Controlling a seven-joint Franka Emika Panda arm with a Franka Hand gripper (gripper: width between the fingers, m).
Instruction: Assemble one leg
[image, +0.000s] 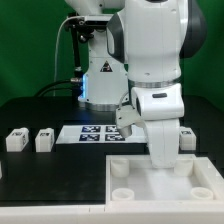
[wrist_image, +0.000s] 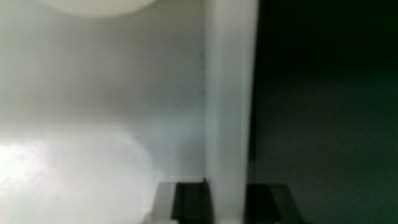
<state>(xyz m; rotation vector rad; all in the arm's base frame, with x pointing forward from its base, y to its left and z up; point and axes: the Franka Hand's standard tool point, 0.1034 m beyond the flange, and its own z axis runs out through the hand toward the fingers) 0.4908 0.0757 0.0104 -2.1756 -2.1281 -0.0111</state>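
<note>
Two legs (image: 15, 139) (image: 43, 140), small white blocks, stand on the black table at the exterior view's left. A third leg (image: 186, 134) shows partly behind the arm at the right. My gripper (image: 160, 157) is down on the back rim of the large flat white square piece (image: 150, 185) with round corner sockets. In the wrist view my gripper (wrist_image: 226, 205) straddles that piece's upright rim (wrist_image: 228, 100), and a dark finger (wrist_image: 185, 207) presses on each side. It holds no leg. A round socket (wrist_image: 98, 5) shows at the frame's edge.
The marker board (image: 95, 133) lies flat between the left legs and the arm. The robot base and cables stand at the back. The large piece fills the front right of the table.
</note>
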